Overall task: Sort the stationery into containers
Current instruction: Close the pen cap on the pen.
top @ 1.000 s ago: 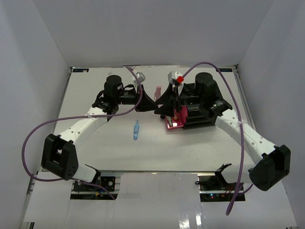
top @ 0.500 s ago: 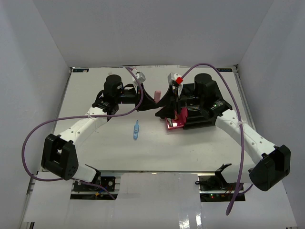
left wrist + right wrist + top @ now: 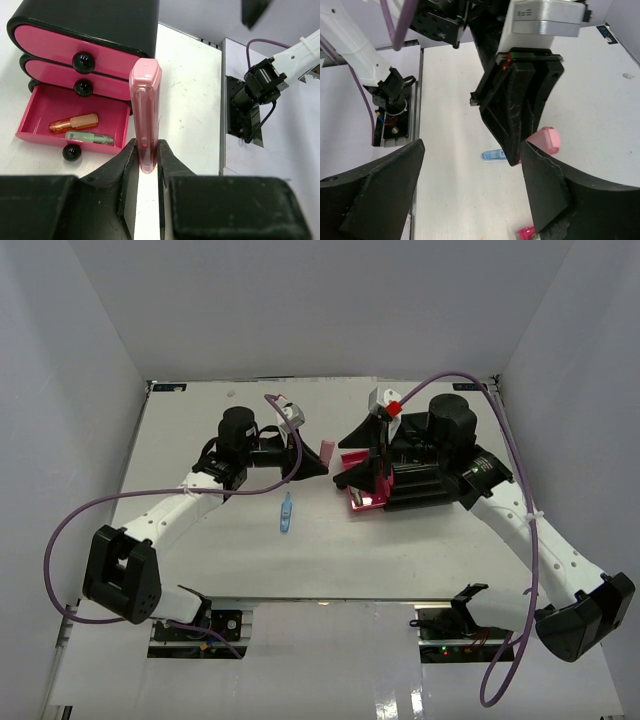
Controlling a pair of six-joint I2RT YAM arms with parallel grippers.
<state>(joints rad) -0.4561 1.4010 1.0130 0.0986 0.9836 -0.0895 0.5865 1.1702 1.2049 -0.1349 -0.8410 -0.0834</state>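
Left gripper (image 3: 145, 161) clamped on upright pink pen (image 3: 145, 117), near cabinet (image 3: 100, 20) with bottom drawer (image 3: 107, 111) open, orange highlighter (image 3: 74, 122) and green highlighter (image 3: 90, 137) inside. Right gripper (image 3: 470, 172) spread wide, empty. Light-blue piece (image 3: 287, 513) lying on table (image 3: 400, 550).

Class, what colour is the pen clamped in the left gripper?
Translucent pink. The pen, held by the left gripper, shows best in the left wrist view.

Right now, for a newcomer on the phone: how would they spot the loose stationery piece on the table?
Find the black three-tier cabinet. Left of its open pink bottom drawer, on the white tabletop, lies a small light-blue piece. It is the only blue item and lies free, unlike the pink pen in the left gripper.
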